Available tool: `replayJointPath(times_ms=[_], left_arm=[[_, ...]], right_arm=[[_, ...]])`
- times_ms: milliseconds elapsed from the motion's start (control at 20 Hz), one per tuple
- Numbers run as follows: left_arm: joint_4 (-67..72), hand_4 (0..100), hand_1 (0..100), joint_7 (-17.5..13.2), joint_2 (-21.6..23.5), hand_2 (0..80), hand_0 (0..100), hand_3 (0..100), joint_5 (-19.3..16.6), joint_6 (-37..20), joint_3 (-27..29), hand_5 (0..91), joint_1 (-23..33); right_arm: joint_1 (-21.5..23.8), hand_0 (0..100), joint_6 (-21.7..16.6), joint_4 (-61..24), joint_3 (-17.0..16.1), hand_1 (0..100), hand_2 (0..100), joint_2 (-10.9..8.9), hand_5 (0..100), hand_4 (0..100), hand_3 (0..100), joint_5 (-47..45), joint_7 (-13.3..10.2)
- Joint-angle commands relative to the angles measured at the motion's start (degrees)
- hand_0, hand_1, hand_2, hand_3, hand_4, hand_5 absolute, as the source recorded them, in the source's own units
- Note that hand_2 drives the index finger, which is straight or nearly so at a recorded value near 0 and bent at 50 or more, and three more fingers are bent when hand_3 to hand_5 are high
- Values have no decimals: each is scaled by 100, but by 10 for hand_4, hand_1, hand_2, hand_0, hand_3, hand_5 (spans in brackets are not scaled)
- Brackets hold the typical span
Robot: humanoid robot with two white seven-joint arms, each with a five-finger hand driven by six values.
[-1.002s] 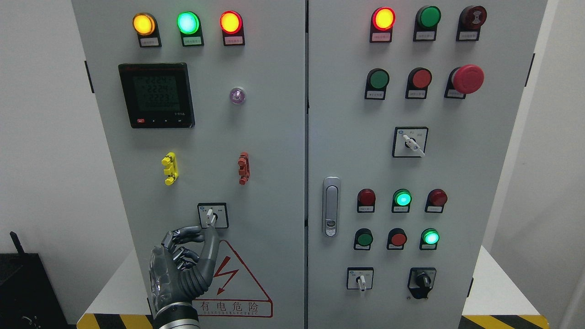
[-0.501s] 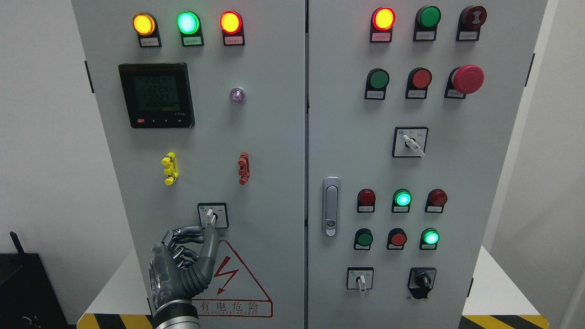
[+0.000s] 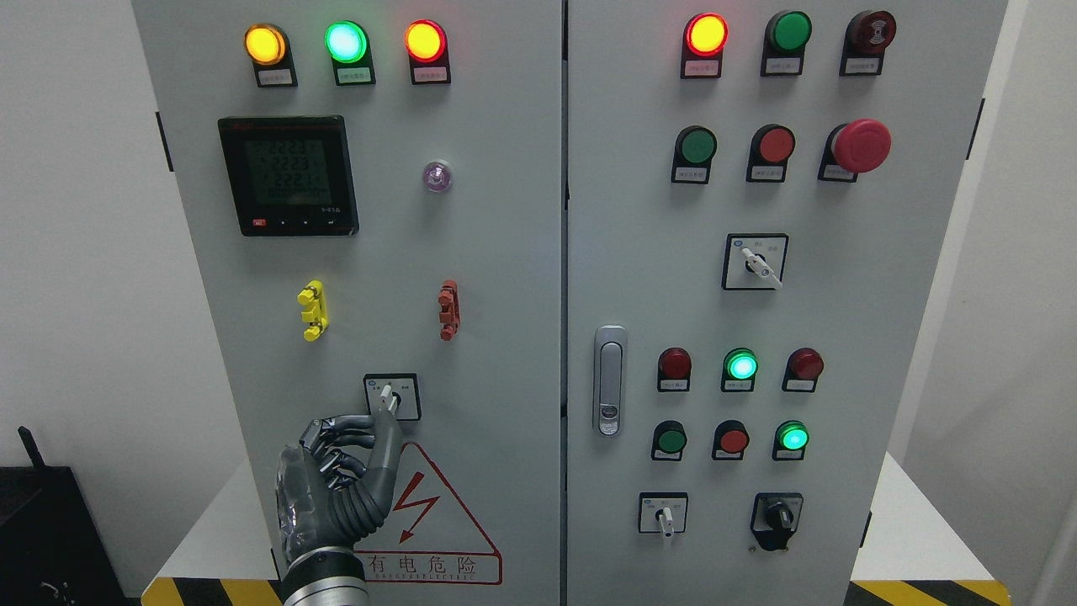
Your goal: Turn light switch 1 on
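Here, lower left of frame: left hand (image 3: 341, 475), fingers curled, has its thumb on the switch (image 3: 391, 396). Risk: thumb tip slips off the small white lever, leaving it unturned.

A plain white wall (image 3: 76, 252) fills the view at nine o'clock, evenly lit and bare. Another white wall (image 3: 1010, 320) stands at three o'clock, slightly shadowed. At seven o'clock sits a black box (image 3: 42, 539) with a short antenna rising from its top. A white platform (image 3: 913, 530) spans the bottom, edged with yellow-and-black stripes (image 3: 925, 592) at five and seven o'clock.
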Motion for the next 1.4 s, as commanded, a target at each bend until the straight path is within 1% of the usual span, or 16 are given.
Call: replayJointPath(times_ms=[0, 100, 301, 551, 902, 1353], left_arm=[[48, 885, 648, 0, 15, 507, 369, 703, 1, 2, -1, 808, -23], [66, 886, 651, 0, 15, 510, 386, 704, 1, 2, 8, 808, -23], [118, 886, 631, -8, 24, 516, 381, 705, 1, 2, 8, 814, -41], [127, 889, 603, -8, 33, 525, 333, 709, 36, -7, -1, 818, -50], [154, 890, 570, 0, 33, 536, 237, 718, 27, 2, -10, 820, -94], [276, 893, 563, -8, 50, 540, 215, 723, 27, -7, 8, 820, -155]], right_arm=[[0, 0, 3, 0, 0, 0, 0, 0, 0, 0, 0, -141, -4], [0, 0, 3, 0, 0, 0, 0, 0, 0, 0, 0, -141, -4], [0, 0, 3, 0, 0, 0, 0, 0, 0, 0, 0, -141, -4], [0, 0, 3, 0, 0, 0, 0, 0, 0, 0, 0, -141, -4], [0, 0, 3, 0, 0, 0, 0, 0, 0, 0, 0, -141, -4], [0, 0, 3, 0, 0, 0, 0, 0, 0, 0, 0, -141, -4]])
